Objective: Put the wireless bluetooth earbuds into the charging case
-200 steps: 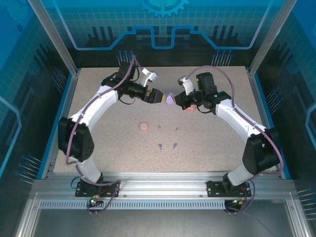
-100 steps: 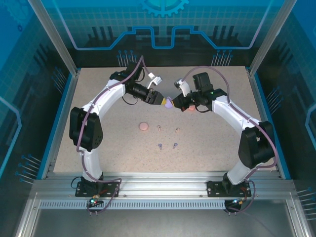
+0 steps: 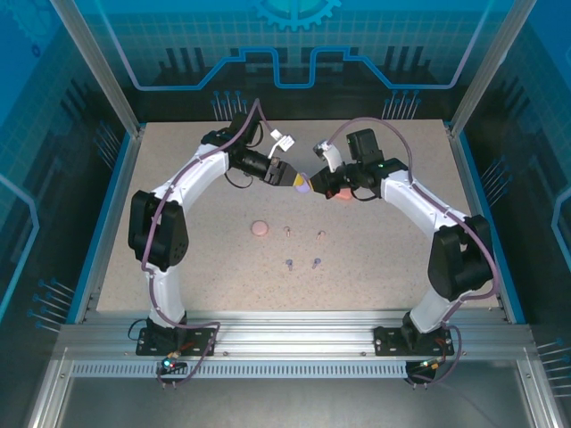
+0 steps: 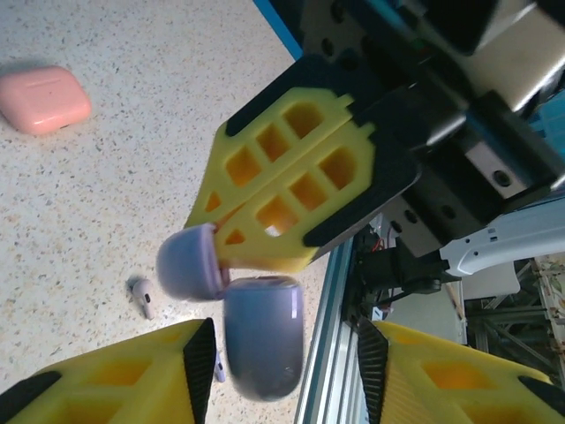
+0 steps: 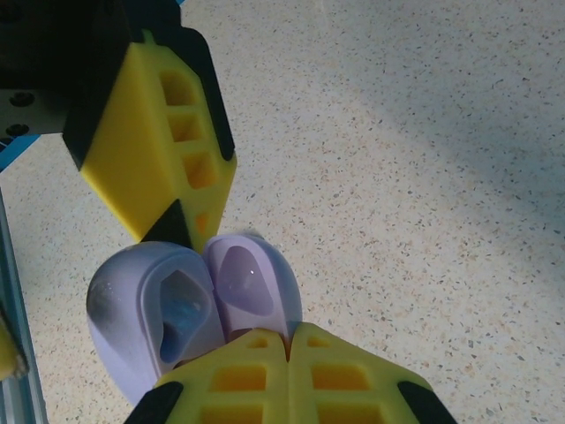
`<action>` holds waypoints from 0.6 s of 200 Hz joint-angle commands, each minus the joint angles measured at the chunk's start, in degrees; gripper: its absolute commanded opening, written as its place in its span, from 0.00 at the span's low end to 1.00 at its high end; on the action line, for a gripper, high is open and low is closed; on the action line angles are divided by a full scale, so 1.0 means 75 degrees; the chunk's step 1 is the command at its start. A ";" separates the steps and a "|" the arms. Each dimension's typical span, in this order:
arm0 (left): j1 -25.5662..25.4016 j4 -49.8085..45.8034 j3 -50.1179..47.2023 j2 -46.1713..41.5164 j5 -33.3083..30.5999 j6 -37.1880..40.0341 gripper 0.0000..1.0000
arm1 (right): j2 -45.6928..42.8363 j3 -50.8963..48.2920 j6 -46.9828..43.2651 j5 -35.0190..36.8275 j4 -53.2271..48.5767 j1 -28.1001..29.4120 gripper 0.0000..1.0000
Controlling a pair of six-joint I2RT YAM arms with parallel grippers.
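Purple charging case (image 5: 177, 309): lid open, held in the air above the far middle of the worktop (image 3: 375, 267).
Right fingers (image 5: 265, 375): shut together, pinching one half of the case.
Left fingers (image 4: 115, 375): apart, flanking the case's other half, with a gap on one side.
Purple earbuds (image 3: 289, 263): two, loose on the worktop, nearer the arm bases.
Pale earbuds (image 3: 287, 231): two, just behind the purple pair.
Pink case (image 3: 260, 228): closed, beside the pale pair.
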 commanded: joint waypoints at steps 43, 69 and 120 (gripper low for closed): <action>-0.0099 0.0191 -0.0158 0.0154 0.0344 -0.0066 0.42 | 0.0112 0.0325 0.0207 -0.0289 0.0171 -0.0119 0.00; -0.0099 0.0149 -0.0158 0.0222 0.0333 -0.0025 0.38 | 0.0063 0.0347 0.0230 -0.0323 0.0182 -0.0119 0.00; -0.0099 0.0212 -0.0139 0.0283 0.0297 -0.0061 0.35 | 0.0028 0.0401 0.0235 -0.0348 0.0146 -0.0120 0.00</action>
